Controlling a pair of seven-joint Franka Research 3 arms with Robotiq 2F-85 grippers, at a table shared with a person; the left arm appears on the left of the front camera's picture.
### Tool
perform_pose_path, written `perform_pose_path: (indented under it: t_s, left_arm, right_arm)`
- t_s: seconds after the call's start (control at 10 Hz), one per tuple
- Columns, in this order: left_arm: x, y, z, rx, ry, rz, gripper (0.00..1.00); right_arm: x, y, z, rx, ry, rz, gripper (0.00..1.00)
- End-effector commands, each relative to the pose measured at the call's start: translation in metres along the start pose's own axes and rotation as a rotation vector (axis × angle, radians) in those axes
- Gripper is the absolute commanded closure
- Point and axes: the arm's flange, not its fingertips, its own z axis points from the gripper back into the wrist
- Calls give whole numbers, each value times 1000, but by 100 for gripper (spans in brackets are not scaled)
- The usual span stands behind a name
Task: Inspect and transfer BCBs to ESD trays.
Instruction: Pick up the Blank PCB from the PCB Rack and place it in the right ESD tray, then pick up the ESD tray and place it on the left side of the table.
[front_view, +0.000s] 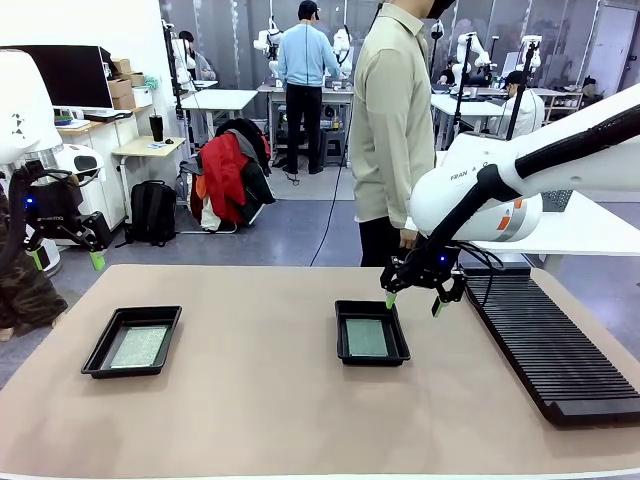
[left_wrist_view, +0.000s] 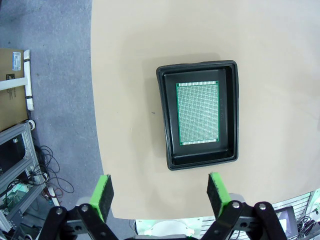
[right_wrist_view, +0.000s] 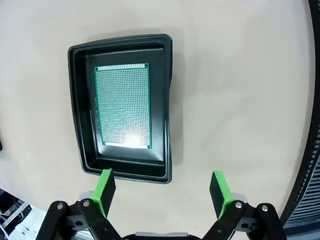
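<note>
Both of my grippers are empty, fingers spread wide. My left gripper (front_view: 67, 258) hangs high off the table at about 9 o'clock from the table's centre, above and to the outside of the left ESD tray (front_view: 105, 350). In my left wrist view the left gripper (left_wrist_view: 160, 195) sits at 6 o'clock in the picture, with that tray (left_wrist_view: 167, 120) ahead of my pads toward 12 o'clock and one BCB (left_wrist_view: 198, 113) lying flat on its floor.

My right gripper (front_view: 413, 301) hovers just above the far right corner of the middle ESD tray (front_view: 341, 345), roughly 1 o'clock from it. In my right wrist view the gripper (right_wrist_view: 163, 187) is at 6 o'clock, and the tray (right_wrist_view: 80, 125) lies toward 11 o'clock with a second BCB (right_wrist_view: 123, 106) flat inside, apart from the rim on all sides.

So I judge the transfer largely done: each tray holds a board. The long black slotted rack (front_view: 550, 345) at 3 o'clock looks bare of boards, as far as I can tell. No further board shows on the table.
</note>
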Motion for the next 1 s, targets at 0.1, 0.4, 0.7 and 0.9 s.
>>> perform_pose_path:
  t_s: [0.1,0.4,0.7,0.9]
  left_arm:
    - [0,1,-2,1,-5,2,0]
    - [0,1,-2,1,-5,2,0]
    - [0,1,-2,1,-5,2,0]
    - [0,1,-2,1,-5,2,0]
  right_arm:
    - [-1,1,-1,4,2,-1,0]
    - [-1,1,-1,4,2,-1,0]
    - [-1,1,-1,4,2,-1,0]
    - [-1,1,-1,4,2,-1,0]
